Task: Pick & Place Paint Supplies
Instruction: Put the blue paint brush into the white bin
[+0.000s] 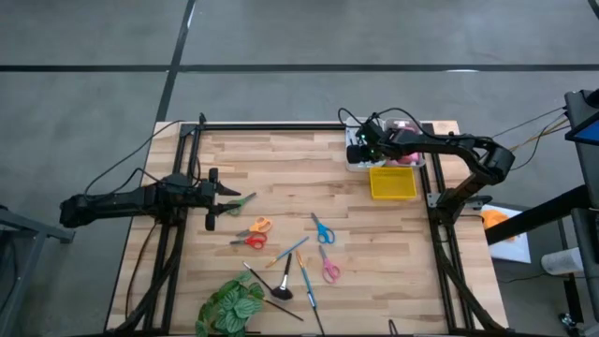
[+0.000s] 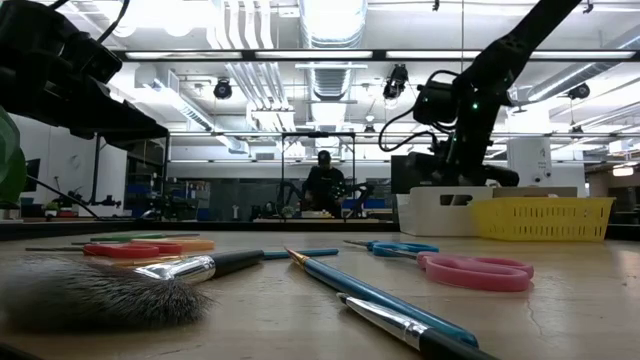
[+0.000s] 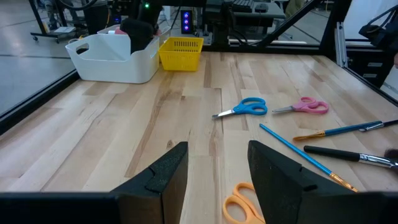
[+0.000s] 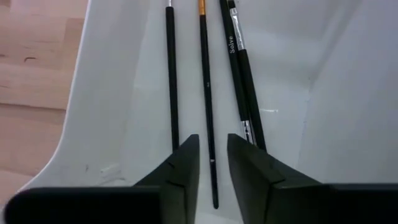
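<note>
The right claw (image 4: 208,163) hangs over the white bin (image 1: 358,155) at the far right of the bench (image 1: 281,178), its fingers slightly parted with a thin dark brush (image 4: 206,93) lying between them on the bin floor, beside three more dark brushes; it looks like a release, so the step in hand is letting go cleanly. To do it well, spread the fingers a little more, then rise straight up so no fingertip drags the brush or tips the bin against the yellow basket (image 1: 392,183) just beside it. The left claw (image 3: 214,168) waits partly open, well above the left of the bench, near the orange scissors (image 3: 241,202). Left to fetch: blue scissors (image 1: 323,230), pink scissors (image 1: 329,269), red scissors (image 1: 250,241) and the brushes near the plant (image 1: 230,304)
</note>
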